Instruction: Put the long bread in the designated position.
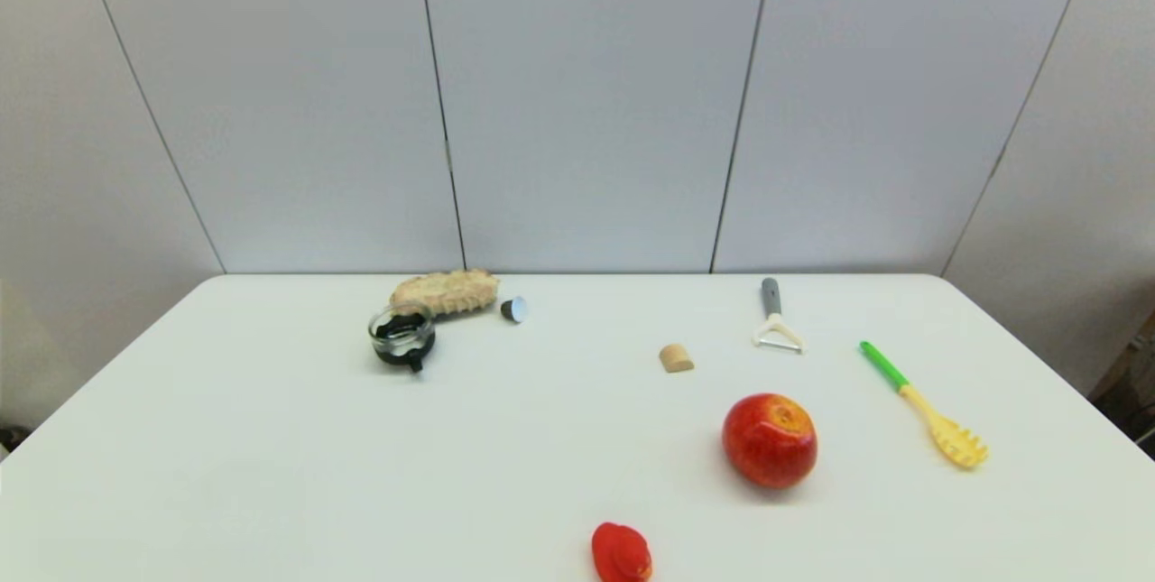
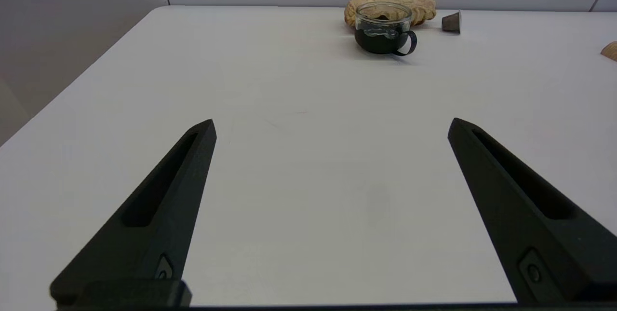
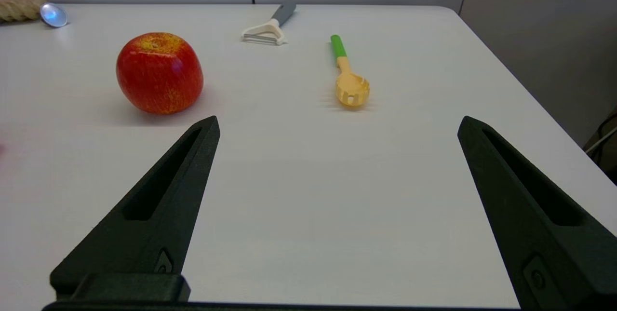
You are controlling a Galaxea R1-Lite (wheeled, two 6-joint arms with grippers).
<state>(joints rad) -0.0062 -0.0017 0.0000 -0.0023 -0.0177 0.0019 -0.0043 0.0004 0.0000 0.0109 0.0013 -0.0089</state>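
I see the long bread (image 1: 446, 292) far left behind the glass cup (image 1: 401, 337); my left gripper (image 2: 330, 125) and right gripper (image 3: 337, 123) hover spread wide, grasping nothing.

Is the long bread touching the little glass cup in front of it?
Cannot tell. In head and left wrist views, the glass cup overlaps the long bread with no gap visible, but it could simply stand in front.

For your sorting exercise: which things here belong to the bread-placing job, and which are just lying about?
Job: long bread; left tool and right tool, both open.

Lying about: glass cup, capsule, cork block, peeler, pasta spoon, apple, red toy.
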